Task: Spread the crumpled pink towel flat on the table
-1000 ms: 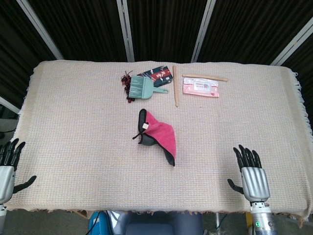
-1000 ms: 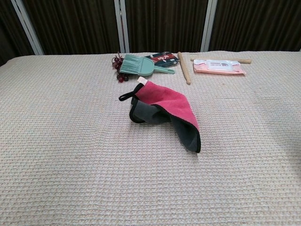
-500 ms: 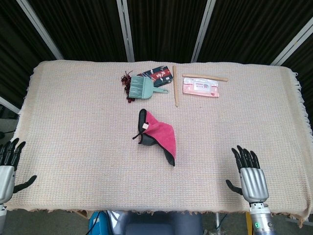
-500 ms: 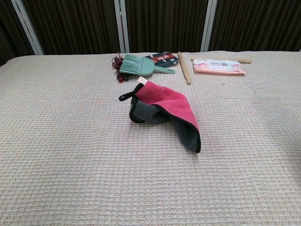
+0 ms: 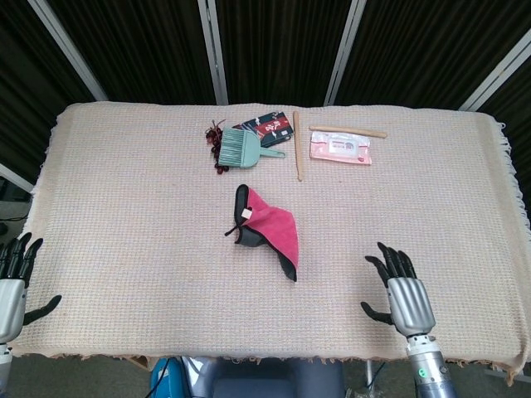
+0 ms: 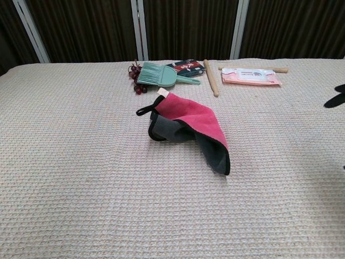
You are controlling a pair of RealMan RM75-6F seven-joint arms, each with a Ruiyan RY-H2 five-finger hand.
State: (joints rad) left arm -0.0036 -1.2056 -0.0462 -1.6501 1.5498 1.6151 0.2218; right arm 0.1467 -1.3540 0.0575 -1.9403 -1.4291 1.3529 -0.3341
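Crumpled pink-and-grey cloth towel point(image 5: 270, 232) lies untouched; my right hand point(image 5: 400, 292) and left hand point(image 5: 14, 278) both released, well apart from it.

My right hand point(image 5: 398, 295), a silver-backed one with black fingers spread apart and holding nothing, has slid leftward and a little forward over the beige woven tabletop point(image 5: 124, 207), nearer the crumpled pink and grey towel point(image 5: 270, 230) but well apart from it. Its dark fingertips point(image 6: 335, 100) now poke in at the chest view's right edge.

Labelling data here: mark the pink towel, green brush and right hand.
pink towel point(image 5: 275, 222), head view, pink top face.
green brush point(image 5: 239, 148), head view, bristle head.
right hand point(image 5: 401, 293), head view, back of palm.
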